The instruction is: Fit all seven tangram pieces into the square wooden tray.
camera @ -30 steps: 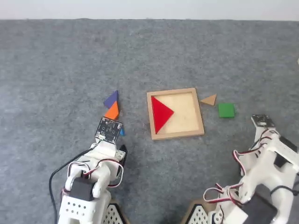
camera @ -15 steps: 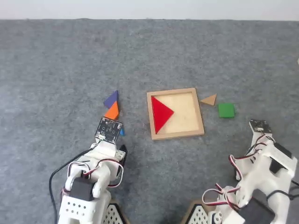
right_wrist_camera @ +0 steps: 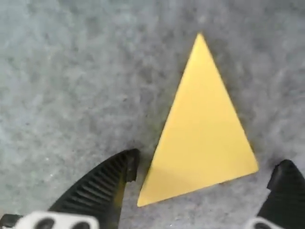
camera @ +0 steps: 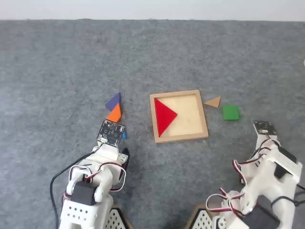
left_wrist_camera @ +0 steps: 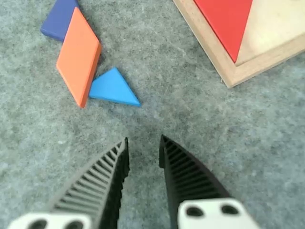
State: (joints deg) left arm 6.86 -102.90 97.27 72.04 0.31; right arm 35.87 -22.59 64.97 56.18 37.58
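Overhead, the right gripper (right_wrist_camera: 206, 167) straddles the yellow triangle (right_wrist_camera: 205, 126), jaws wide.

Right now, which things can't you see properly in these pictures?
- Blue triangle, high view: mostly hidden behind the left arm's wrist.
- Purple piece, left wrist view: cut off by the picture's edge.
- Wooden tray, left wrist view: mostly beyond the edge.

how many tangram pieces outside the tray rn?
6. Left of the tray: purple, orange, blue. Right of it: tan triangle, green square. The yellow triangle lies between the open fingers of the right gripper. With red inside, that's all seven.
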